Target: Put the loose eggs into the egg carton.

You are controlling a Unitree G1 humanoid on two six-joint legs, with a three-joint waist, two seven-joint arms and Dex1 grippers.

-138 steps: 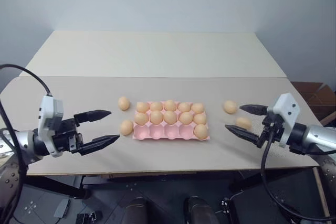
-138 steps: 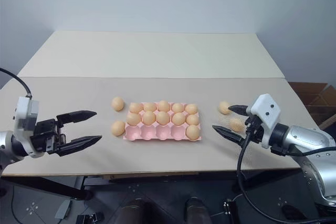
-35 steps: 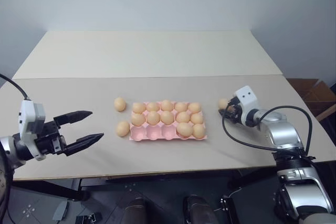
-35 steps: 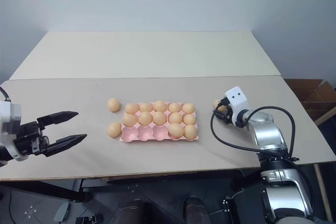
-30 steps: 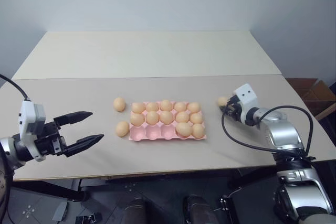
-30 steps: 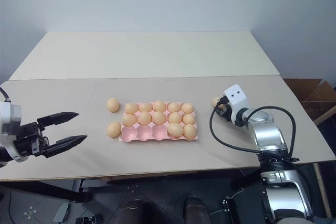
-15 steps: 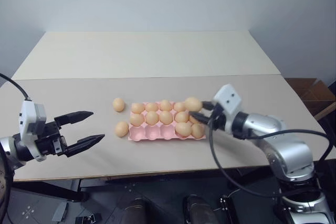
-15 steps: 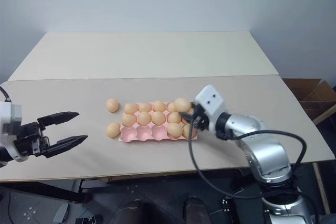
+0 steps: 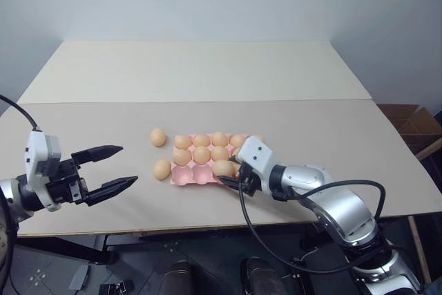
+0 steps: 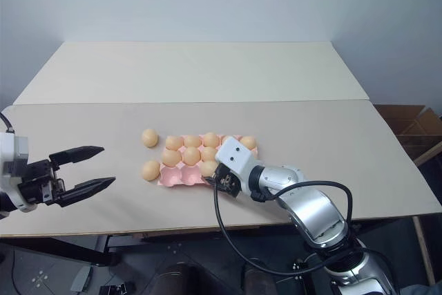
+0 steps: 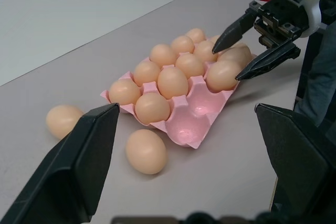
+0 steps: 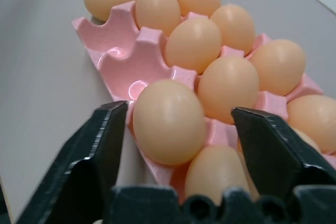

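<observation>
The pink egg carton [image 9: 189, 177] lies mid-table with most cups filled and empty cups at its front left. Two loose eggs rest on the table left of it, one farther back [image 9: 158, 137] and one nearer [image 9: 162, 168]. My right gripper [image 9: 230, 173] is at the carton's front row, open. Its fingers [image 12: 105, 140] stand on either side of an egg [image 12: 168, 121] that sits in a front cup, with a gap on each side. My left gripper [image 9: 119, 166] hovers open and empty to the left of the loose eggs.
The beige table [image 9: 207, 74] stretches far behind the carton and to its right. A cardboard box [image 9: 414, 126] stands on the floor past the right edge. The right arm's black cable [image 9: 276, 240] loops over the front edge.
My right gripper carried an egg from the table's right side leftward to the carton's front row and opened. The egg now sits in a cup. The left gripper has moved slightly to the left.
</observation>
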